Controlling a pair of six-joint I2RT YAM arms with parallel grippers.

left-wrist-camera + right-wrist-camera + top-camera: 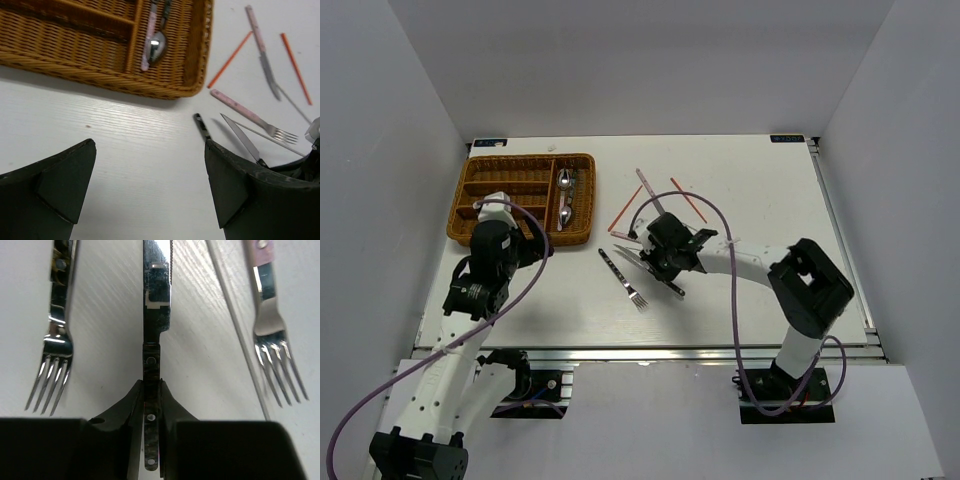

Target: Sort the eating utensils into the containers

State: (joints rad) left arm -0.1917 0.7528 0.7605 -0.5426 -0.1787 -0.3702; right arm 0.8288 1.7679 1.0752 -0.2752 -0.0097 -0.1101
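A: Right end effector [152, 390], what's it doing?

B: Clenched on the dark-handled knife [156, 300]. In the wrist view the fingers pinch the riveted handle and the blade runs straight up the frame, away from the wrist. I can't tell whether it's lifted or lying on the surface [770, 200].

A: Neighbours?

B: A dark-handled fork [50, 375] at the left of that view and a pink-handled fork [274, 347] at the right, both lying beside the knife and clear of the fingers.

A: Where's the tray from there?

B: The wicker tray [530, 157] is at the upper left of the overhead frame, and the knife is mid-frame. So the tray lies up and to the left of the right end effector, with a red chopstick [624, 213] in between.

A: And the knife's long axis?

B: Diagonal in the overhead view, blade toward the left and handle end toward the lower right. The tray's long compartments run left to right. The one at its right end, holding spoons [566, 197], runs up and down. My guess is the wrist needs a turn before the knife goes in.

A: Left end effector [150, 150]?

B: Released, fingers spread wide over bare surface just short of the tray's near rim. It's the nearer arm to the tray, but it's holding nothing.
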